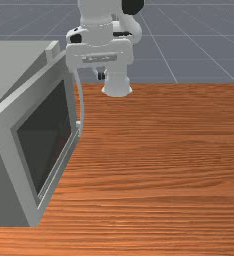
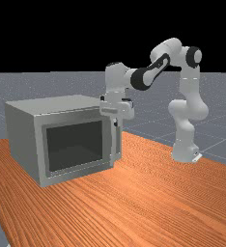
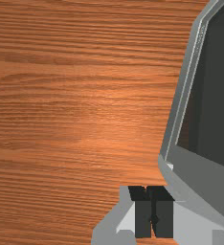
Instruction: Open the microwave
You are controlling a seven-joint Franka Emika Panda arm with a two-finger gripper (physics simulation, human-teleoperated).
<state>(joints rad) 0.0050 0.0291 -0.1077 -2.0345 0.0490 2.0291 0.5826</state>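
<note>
The grey microwave (image 1: 4, 175) stands at the front view's left, its dark-windowed door (image 1: 46, 135) slightly ajar, with a wedge-shaped gap along the top. A pale curved handle (image 1: 81, 107) runs down the door's free edge. My gripper (image 1: 101, 75) is at the front view's right of the handle's upper end. In the far view, the gripper (image 2: 116, 123) is close beside the upper handle (image 2: 113, 147). The wrist view has the gripper (image 3: 153, 213) shut, its dark fingertips together with a thin seam between them, near the door (image 3: 181, 105).
The wooden table (image 1: 174, 175) stretches across the front view's right. In the far view, the microwave body (image 2: 25, 140) stands at the left, and the arm's base (image 2: 185, 149) is at the right.
</note>
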